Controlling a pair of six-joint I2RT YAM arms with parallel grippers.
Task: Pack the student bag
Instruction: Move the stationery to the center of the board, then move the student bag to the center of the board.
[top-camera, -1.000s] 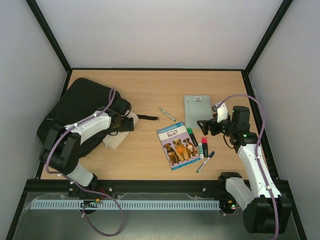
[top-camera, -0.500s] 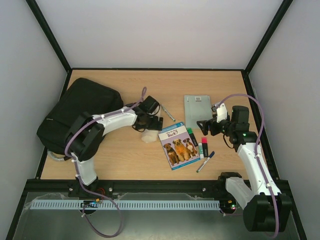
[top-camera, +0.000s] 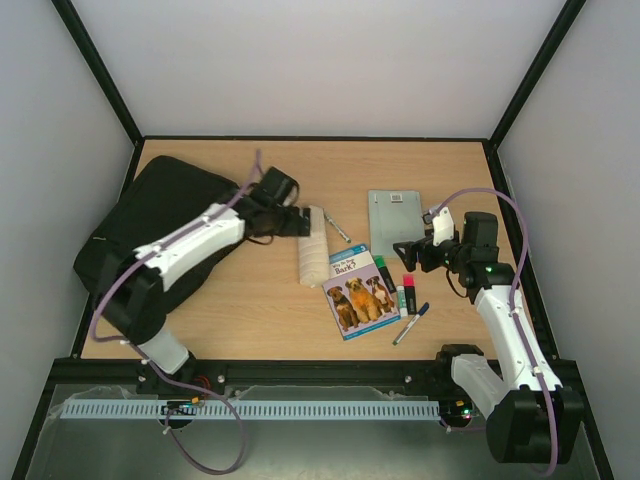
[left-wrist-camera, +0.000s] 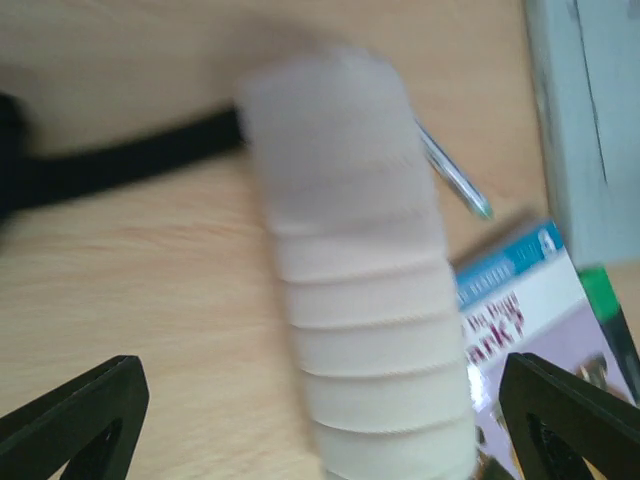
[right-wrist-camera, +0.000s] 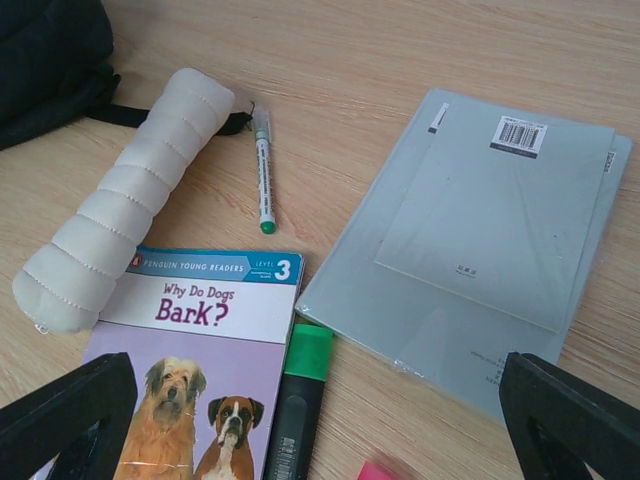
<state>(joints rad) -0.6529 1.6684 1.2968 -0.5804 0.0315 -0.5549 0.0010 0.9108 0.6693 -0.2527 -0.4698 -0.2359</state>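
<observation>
The student bag (top-camera: 150, 222) lies black and slumped at the table's left; a corner of it (right-wrist-camera: 50, 45) and its strap (left-wrist-camera: 120, 165) also show. A cream ribbed roll (top-camera: 312, 247) lies beside a dog book (top-camera: 357, 293). My left gripper (top-camera: 298, 222) hangs open over the roll (left-wrist-camera: 365, 330), which sits between its fingertips (left-wrist-camera: 75, 420) without touching them. My right gripper (top-camera: 408, 252) is open and empty above a green highlighter (right-wrist-camera: 300, 410), the book (right-wrist-camera: 190, 380) and a grey folder (right-wrist-camera: 480, 240).
A green-tipped pen (top-camera: 335, 228) lies between the roll and the grey folder (top-camera: 393, 222). Right of the book lie the green highlighter (top-camera: 385, 272), a pink one (top-camera: 409, 288) and a blue pen (top-camera: 411, 323). Black frame rails edge the table.
My left arm swung right from the bag towards the book. The cream roll moved from beside the bag and now lies stretched out next to the book. The right arm stayed put.
</observation>
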